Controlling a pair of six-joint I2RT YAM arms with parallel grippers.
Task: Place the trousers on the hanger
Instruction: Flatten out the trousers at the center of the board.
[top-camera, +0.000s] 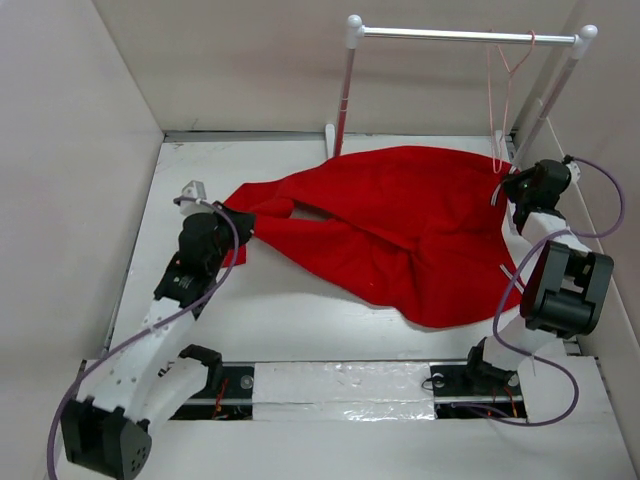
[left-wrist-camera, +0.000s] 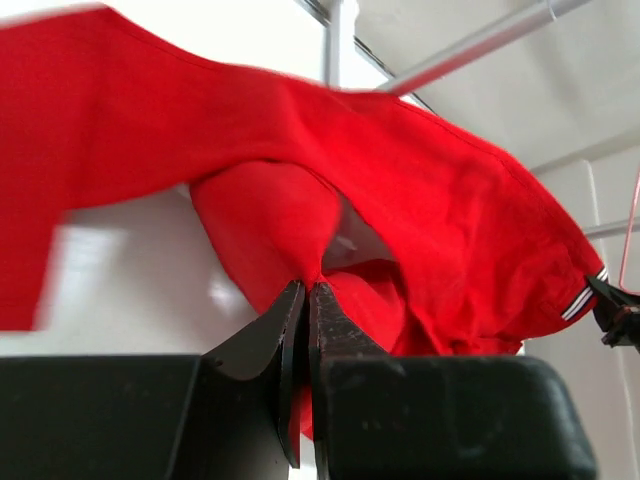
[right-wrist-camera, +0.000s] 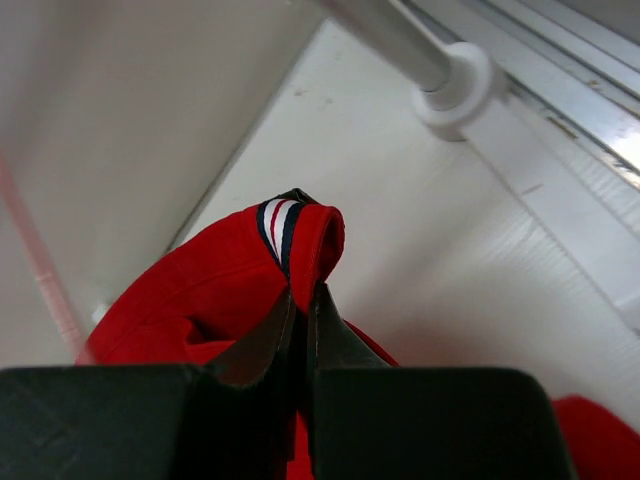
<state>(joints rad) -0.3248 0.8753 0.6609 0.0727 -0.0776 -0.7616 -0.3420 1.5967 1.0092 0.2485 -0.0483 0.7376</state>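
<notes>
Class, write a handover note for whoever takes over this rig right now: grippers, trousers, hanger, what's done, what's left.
Left gripper: jaws shut on the trousers at their left end.
Right gripper: jaws shut on the striped trim at the right end.
Trousers spread over the table between the arms; hanger hangs on the rack bar, near the right gripper.
Done: both ends gripped. Left: get trousers onto the hanger.
</notes>
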